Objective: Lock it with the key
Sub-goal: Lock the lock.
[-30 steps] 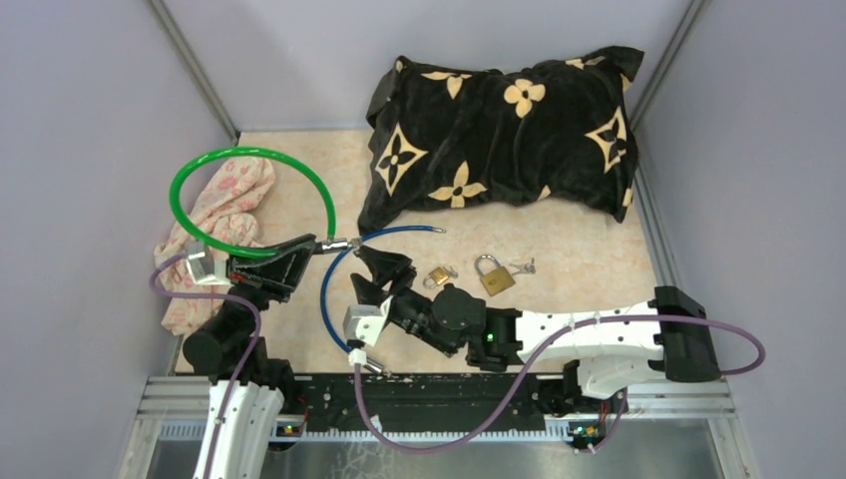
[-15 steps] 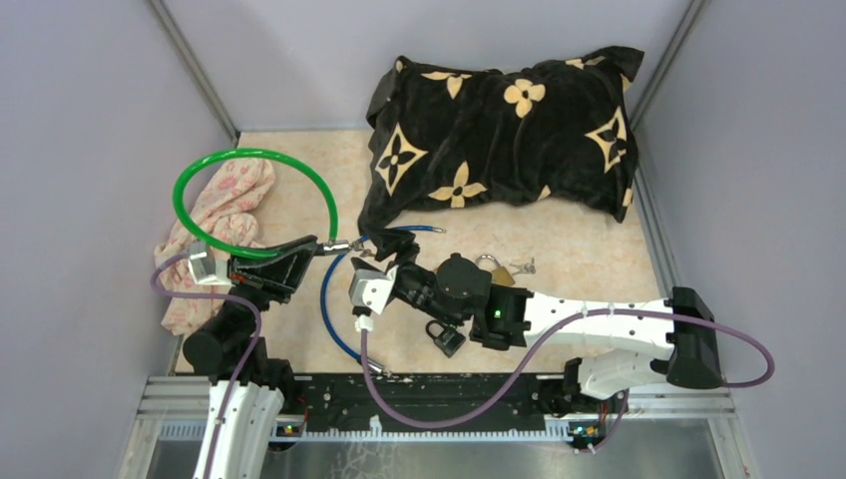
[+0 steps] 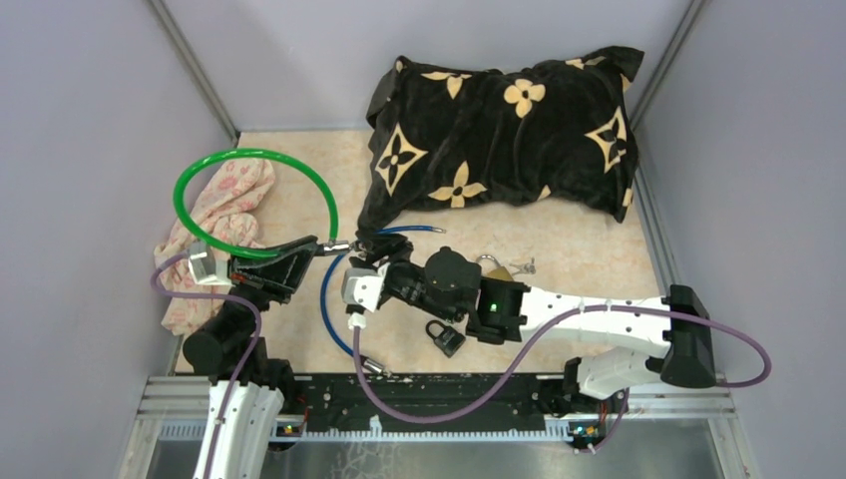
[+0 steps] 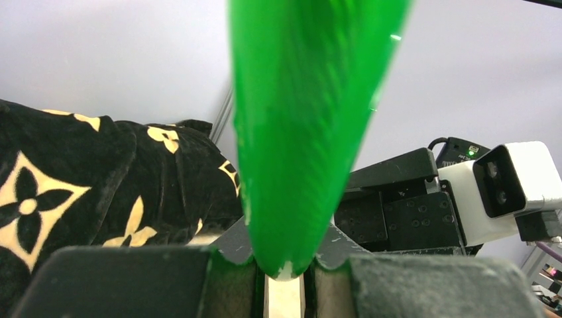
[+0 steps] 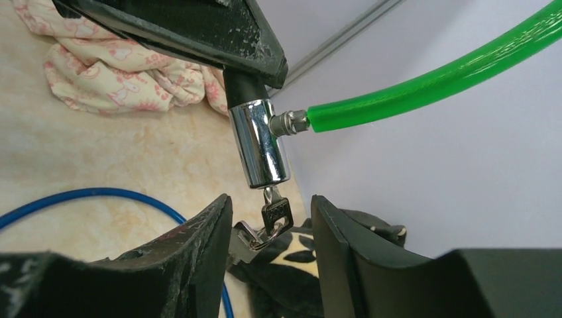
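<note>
A green cable lock (image 3: 254,160) loops over the left of the table. My left gripper (image 3: 311,245) is shut on its black end piece, just above the chrome lock cylinder (image 5: 260,142). In the left wrist view the green cable (image 4: 305,132) fills the gap between the fingers of the left gripper (image 4: 285,265). A small key (image 5: 277,212) with a ring and a second key sticks in the cylinder's lower end. My right gripper (image 5: 272,218) is open with one finger on each side of the key, not touching it. It shows in the top view (image 3: 371,261) right next to the cylinder.
A blue cable (image 3: 327,294) curves on the table under the right gripper. A black padlock (image 3: 442,336) lies near the front. A brass padlock (image 3: 496,269) with keys (image 3: 524,266) lies behind the right arm. A black pillow (image 3: 499,130) sits at the back, a pink cloth (image 3: 224,215) at the left.
My right arm has shifted slightly forward, its open fingers still at the lock cylinder. The black padlock has come into view on the table. The left gripper has held still.
</note>
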{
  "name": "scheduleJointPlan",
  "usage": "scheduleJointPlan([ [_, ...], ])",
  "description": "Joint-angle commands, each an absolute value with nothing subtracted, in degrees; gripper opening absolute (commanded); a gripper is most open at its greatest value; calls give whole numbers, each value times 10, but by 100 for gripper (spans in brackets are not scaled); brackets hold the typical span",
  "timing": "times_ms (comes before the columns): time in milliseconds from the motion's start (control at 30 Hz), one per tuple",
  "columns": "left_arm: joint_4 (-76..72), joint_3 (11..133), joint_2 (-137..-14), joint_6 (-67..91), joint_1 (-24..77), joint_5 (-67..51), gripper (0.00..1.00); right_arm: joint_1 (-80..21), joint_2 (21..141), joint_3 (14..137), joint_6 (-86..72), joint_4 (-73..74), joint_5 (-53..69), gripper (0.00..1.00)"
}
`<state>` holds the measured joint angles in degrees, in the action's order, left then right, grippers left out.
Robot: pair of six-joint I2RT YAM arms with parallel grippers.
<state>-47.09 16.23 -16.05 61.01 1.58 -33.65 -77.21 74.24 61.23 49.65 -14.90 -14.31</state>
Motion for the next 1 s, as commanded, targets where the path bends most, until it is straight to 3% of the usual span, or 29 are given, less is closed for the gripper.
scheduleJointPlan([
  [0,-494,169,-151,608,15,-334,0,-764,741,686,441,-110,-98,51],
  [200,-496,169,-151,607,15,-335,0,-629,777,849,134,44,187,75],
  [333,-496,168,-152,606,14,-336,0,-591,803,887,11,5,238,76],
  [467,-497,169,-152,604,14,-338,0,-591,863,948,-27,14,263,57],
  [600,-500,171,-152,603,14,-340,0,-591,894,963,-46,8,308,48],
  [633,-501,171,-151,603,14,-340,0,-591,896,960,-52,5,317,40],
  [700,-503,170,-150,604,13,-338,0,-591,894,951,-62,4,317,5],
  [733,-505,169,-149,605,14,-336,0,-591,890,941,-66,-12,314,0],
  [967,-511,168,-155,626,13,-301,0,-594,874,841,-116,-115,340,0],
])
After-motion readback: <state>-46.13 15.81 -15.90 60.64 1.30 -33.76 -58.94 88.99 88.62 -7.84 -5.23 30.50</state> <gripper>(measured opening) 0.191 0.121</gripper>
